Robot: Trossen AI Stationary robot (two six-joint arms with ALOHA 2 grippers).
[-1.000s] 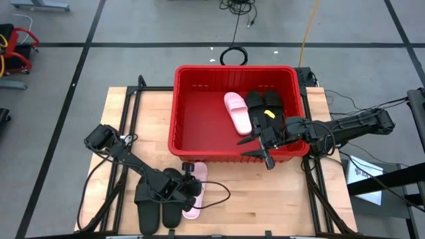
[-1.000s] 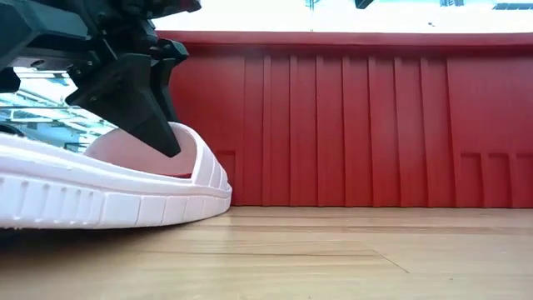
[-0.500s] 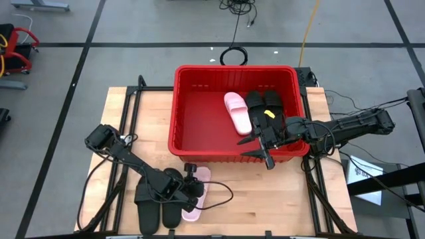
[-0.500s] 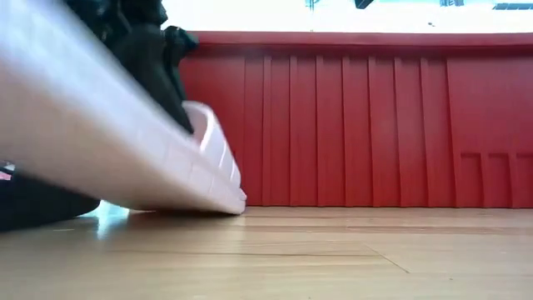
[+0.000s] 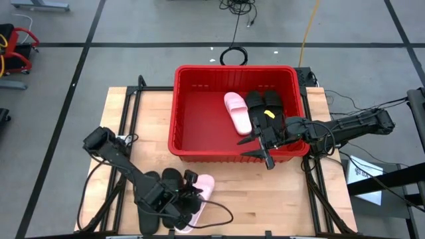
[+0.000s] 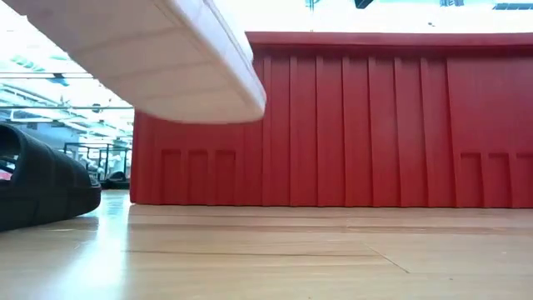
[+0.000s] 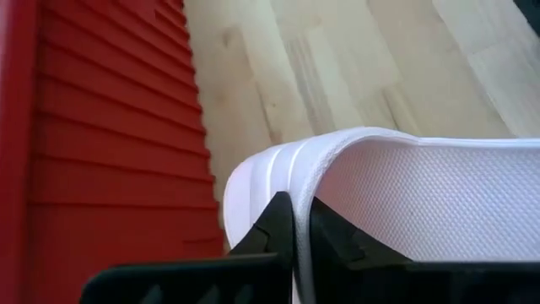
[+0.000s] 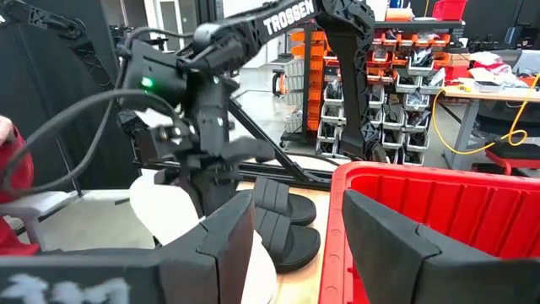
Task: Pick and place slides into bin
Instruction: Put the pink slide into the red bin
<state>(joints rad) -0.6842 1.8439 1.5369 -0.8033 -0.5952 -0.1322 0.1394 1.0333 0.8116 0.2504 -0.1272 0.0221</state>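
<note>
High view first: the left gripper sits over the near-left part of the wooden table, its fingers pinched on the edge of a pale pink slide. Low view shows that slide's sole tilted and clear of the tabletop, with the red bin standing behind it. Left wrist view confirms the grip — both dark fingers clamp the pink strap's rim. Two black slides lie just beside the gripper on the table, partly hidden under the arm.

Inside the bin, toward its right end, rest another pale pink slide and a black pair, side by side. The right gripper hangs at the bin's front right wall — fingers spread wide, holding nothing.
</note>
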